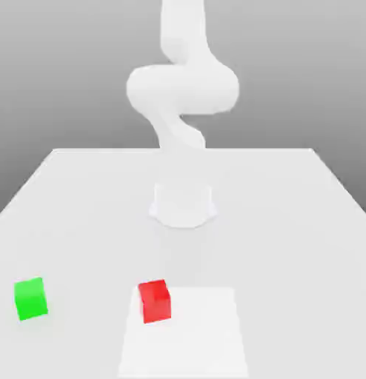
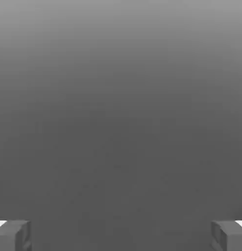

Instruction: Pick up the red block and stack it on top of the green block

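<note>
I saw the fingers (image 2: 229,235) spread wide and empty, the red block (image 1: 155,300) and green block (image 1: 30,298) well apart on the bench (image 1: 290,222).

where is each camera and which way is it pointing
Exterior view: off the arm, facing the white arm across the table, with the red block and green block near the camera.
Hand view: on the hand, looking past the open gripper at plain grey.
Shared: nothing identifiable.
</note>
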{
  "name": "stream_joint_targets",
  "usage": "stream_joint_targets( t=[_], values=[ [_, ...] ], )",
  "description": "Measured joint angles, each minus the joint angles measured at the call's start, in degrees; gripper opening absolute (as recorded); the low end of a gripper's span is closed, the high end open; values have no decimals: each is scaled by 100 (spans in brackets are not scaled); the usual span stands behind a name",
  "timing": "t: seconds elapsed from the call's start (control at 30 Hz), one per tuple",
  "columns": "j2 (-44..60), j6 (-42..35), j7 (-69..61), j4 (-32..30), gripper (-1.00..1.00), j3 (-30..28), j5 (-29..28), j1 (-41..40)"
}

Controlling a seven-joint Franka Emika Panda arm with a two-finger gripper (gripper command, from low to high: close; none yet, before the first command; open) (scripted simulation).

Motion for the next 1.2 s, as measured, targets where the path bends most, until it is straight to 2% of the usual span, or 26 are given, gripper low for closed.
stream_joint_targets(
  t=[0.2,0.47,0.6,0.7,0.83,0.97,1.13,1.17,1.2],
  values=[
    [1161,716,1814,-758,0,650,-247,-819],
    [2655,1638,4038,-1733,0,1128,-431,-1658],
    [3351,2107,4992,-2224,0,1182,-309,-1877],
    [3821,2459,5521,-2593,0,1165,52,-1916],
    [4268,2825,5839,-2634,0,1140,-8,-1950],
    [4717,3196,6154,-2560,0,986,-407,-1889],
    [5326,3693,6570,-2490,0,516,-993,-1562],
    [5442,3789,6628,-2482,-100,395,-1078,-1464],
    [5442,3789,6628,-2482,-100,395,-1078,-1464]
  ],
)
